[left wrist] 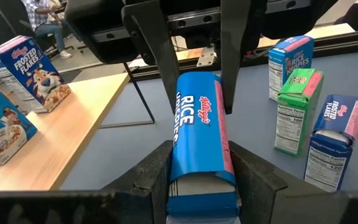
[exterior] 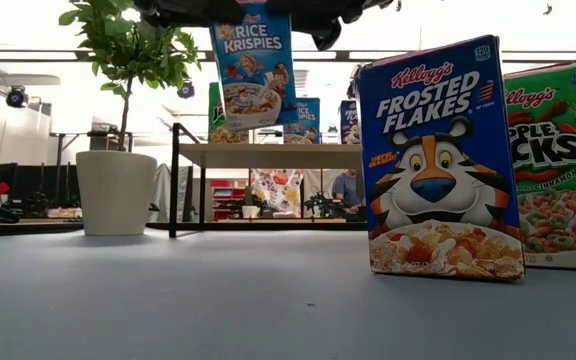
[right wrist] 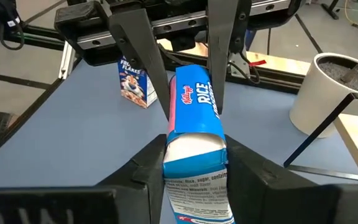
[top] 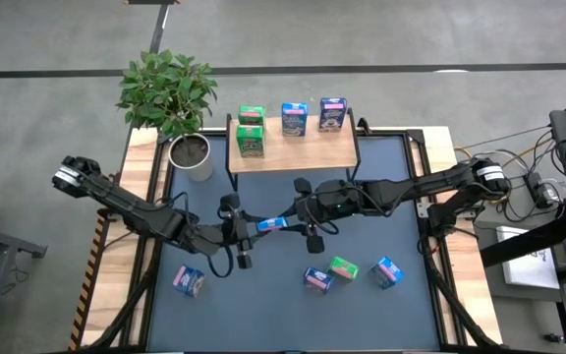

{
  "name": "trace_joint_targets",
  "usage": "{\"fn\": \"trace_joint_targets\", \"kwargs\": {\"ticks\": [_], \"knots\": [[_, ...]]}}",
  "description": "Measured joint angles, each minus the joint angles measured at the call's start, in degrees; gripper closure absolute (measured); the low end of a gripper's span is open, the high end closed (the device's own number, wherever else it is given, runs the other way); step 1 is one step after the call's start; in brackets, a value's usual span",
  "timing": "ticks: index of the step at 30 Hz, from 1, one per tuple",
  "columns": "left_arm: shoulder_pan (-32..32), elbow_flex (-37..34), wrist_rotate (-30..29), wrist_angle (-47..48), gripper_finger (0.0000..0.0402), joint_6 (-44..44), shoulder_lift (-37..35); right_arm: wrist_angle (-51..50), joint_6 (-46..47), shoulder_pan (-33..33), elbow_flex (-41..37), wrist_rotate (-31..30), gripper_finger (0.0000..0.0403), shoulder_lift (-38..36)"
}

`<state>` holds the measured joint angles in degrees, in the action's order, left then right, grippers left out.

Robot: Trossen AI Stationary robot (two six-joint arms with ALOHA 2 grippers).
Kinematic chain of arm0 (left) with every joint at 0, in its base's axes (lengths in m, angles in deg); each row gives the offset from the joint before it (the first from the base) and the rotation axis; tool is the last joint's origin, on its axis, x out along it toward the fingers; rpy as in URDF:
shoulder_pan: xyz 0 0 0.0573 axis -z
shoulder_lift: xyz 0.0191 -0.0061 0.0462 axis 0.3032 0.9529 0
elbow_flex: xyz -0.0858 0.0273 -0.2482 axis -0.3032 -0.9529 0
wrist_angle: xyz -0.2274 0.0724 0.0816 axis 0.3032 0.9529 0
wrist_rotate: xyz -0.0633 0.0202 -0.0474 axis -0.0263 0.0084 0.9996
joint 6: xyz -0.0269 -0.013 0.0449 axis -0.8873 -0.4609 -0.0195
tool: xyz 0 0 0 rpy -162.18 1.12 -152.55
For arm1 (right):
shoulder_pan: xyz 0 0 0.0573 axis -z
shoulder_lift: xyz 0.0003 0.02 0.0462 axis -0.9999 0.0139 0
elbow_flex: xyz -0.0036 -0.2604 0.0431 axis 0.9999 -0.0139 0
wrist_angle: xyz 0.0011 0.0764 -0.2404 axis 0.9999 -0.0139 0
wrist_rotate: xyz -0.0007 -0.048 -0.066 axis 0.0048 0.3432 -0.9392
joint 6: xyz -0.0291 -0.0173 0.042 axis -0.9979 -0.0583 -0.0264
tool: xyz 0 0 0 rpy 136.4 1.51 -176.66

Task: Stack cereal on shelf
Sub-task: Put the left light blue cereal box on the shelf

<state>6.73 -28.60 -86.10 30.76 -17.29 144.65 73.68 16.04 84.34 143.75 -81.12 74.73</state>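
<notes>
From where I sit, 4 boxes are on the shelf (top: 293,152), 4 still lie on the table (top: 263,295), and the Rice Krispies box (top: 272,224) hangs midair, pinched by both the left gripper (top: 241,233) and right gripper (top: 306,222), mid-handoff I'd guess.

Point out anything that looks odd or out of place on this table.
One thing stands out: the Rice Krispies box hangs in mid-air above the tabletop, gripped at opposite ends by both the left gripper and the right gripper at once. The boxes on the shelf stand upright; nothing looks spilled or damaged.
</notes>
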Motion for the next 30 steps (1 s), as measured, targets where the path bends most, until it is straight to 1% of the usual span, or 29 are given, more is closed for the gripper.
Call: {"fn": "trace_joint_targets", "kwargs": {"ticks": [5, 10, 14, 19, 21, 26, 28, 30], "knots": [[0.1, 0.0, 0.1, 0.5, 0.0269, 1.9, -1.2, 0.0, 0.0, 0.2, 0.1, -0.1, 0.0281, -0.3], [0.4, 0.0, -0.1, 3.4, 0.0240, 4.7, -5.9, -4.6, -0.2, 2.4, 1.2, 0.0, 0.0271, -2.8], [0.4, 0.0, -0.1, 8.0, 0.0224, 5.2, -10.3, -9.5, -1.8, 6.9, 3.0, 0.0, 0.0273, -5.4], [0.5, -0.9, -0.1, 9.0, 0.0220, 5.0, -13.4, -10.3, -3.4, 16.2, 3.1, 0.5, 0.0281, -7.8], [0.5, -1.6, 0.0, 9.3, 0.0219, 5.1, -13.7, -9.9, -3.4, 20.5, 3.1, 3.1, 0.0282, -7.9], [0.5, -3.3, 0.0, 9.2, 0.0219, 4.9, -13.7, -7.8, -0.2, 31.0, 3.1, 13.2, 0.0279, -5.7], [0.5, -3.7, -0.1, 9.1, 0.0219, 4.4, -13.7, -6.7, 1.7, 33.5, 3.0, 17.1, 0.0277, -4.3], [0.5, -3.8, -0.1, 9.1, 0.0219, 4.2, -13.7, -5.7, 2.7, 35.0, 3.0, 19.7, 0.0277, -3.2]]}}
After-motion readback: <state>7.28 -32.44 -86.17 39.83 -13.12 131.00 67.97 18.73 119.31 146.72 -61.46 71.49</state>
